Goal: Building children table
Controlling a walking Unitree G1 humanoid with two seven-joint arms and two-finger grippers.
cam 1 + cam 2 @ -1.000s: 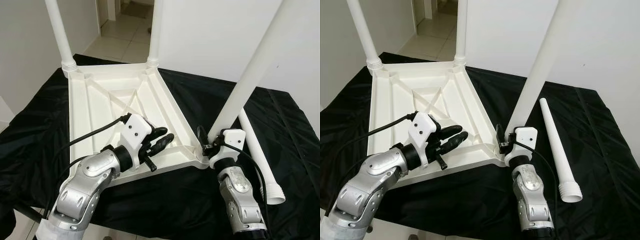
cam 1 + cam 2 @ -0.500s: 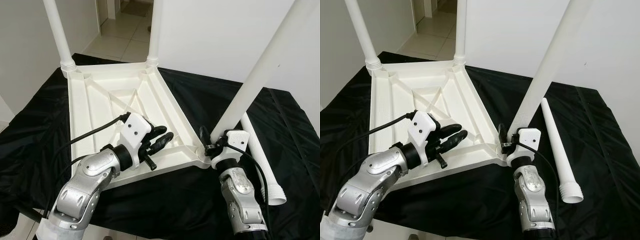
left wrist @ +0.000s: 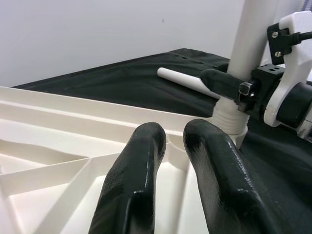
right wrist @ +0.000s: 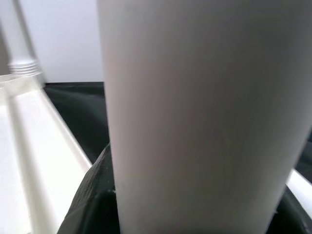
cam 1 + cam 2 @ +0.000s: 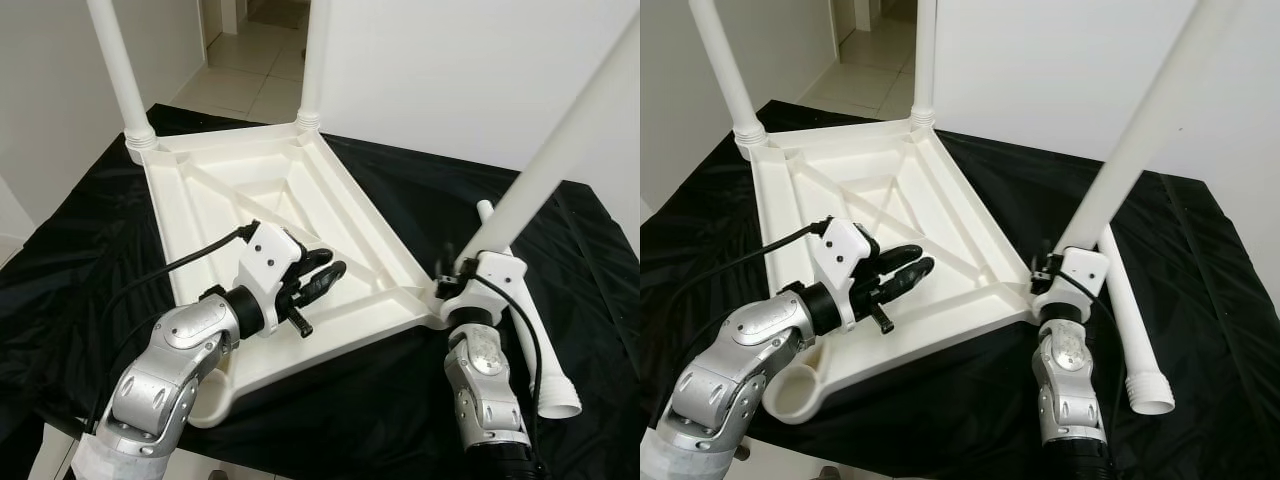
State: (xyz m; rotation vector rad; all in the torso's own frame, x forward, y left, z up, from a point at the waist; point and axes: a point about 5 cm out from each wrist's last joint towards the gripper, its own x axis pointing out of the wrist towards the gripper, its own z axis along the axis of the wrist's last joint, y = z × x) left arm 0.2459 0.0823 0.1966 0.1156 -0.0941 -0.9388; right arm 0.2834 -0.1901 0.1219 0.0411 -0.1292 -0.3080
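The right gripper is clamped around the base of a white table leg, low and right of centre in the head views, where the leg enters the near right corner socket of the upturned tabletop. The grip sits low on the leg, apparently so the wrist can steer or twist its end into the socket. The leg leans up and to the right, out of the frame's upper right corner, and does not look fully upright yet.

Left of centre, the left gripper hovers over the ribbed underside of the tabletop. Its two black fingers are nearly together and hold nothing. Whether they press on the plastic cannot be told. Its position suggests it is there to steady the tabletop while the other arm works.

The tabletop lies face down on a black cloth spread over the work surface, probably to protect its top and stop it sliding. Two legs already stand in the far corners, one at upper left and one at top centre. The near left corner socket is open, waiting for the spare leg lying on the cloth at right, just beside the right arm.
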